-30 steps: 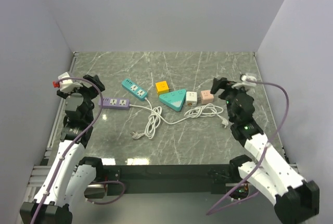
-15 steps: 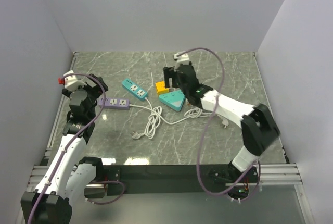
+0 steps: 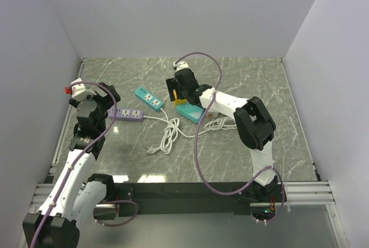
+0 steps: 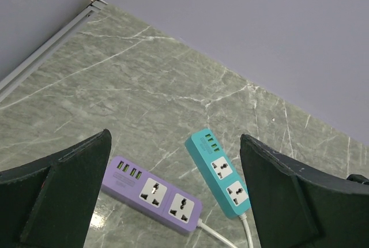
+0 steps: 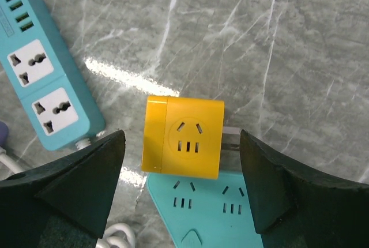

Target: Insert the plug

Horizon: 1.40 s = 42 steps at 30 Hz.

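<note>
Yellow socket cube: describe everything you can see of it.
The yellow socket cube looks like glossy plastic with rounded corners and a seam near one side. Its round socket face points up, five slots, nothing plugged in. It lies flat on the marble table, right beside the teal triangular strip. The right gripper hovers open above it, not touching.

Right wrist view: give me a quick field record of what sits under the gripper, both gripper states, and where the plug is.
right gripper: open, empty, hovering over the yellow cube socket
yellow cube socket: outlet face up, next to the teal triangular socket block
left gripper: open, empty, above the purple power strip
white plug: loose on the grey marble table, held by neither gripper
task state: plug not yet inserted
</note>
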Available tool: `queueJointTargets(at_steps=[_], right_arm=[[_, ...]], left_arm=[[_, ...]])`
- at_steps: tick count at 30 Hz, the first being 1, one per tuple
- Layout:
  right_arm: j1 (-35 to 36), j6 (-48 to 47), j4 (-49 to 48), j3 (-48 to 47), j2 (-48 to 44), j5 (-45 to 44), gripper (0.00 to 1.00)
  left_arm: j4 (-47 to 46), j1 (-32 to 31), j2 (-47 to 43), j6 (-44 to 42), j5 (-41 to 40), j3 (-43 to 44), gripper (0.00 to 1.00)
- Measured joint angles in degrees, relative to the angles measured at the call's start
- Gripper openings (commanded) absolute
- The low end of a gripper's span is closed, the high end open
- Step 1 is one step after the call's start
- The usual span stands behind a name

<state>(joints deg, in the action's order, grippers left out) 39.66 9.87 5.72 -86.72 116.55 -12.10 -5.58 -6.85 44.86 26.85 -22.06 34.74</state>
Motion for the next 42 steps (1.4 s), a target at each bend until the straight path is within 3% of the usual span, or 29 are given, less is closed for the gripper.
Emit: queueJointTargets(at_steps=[36, 40, 42], right_arm=[[1.3, 0.8, 4.2, -2.8, 3.6, -3.5, 0.85], [1.3, 0.7, 4.3, -2.9, 3.6, -3.2, 0.70], [1.3, 0.7, 4.3, -2.9, 3.6, -2.8, 0.68]], left_arm=[[0.5, 0.0, -1.2, 0.9, 1.3, 0.0, 0.99], [0.6, 0.0, -1.2, 0.9, 1.3, 0.0, 0.99], [0.6, 0.0, -1.2, 0.9, 1.3, 0.0, 0.99]])
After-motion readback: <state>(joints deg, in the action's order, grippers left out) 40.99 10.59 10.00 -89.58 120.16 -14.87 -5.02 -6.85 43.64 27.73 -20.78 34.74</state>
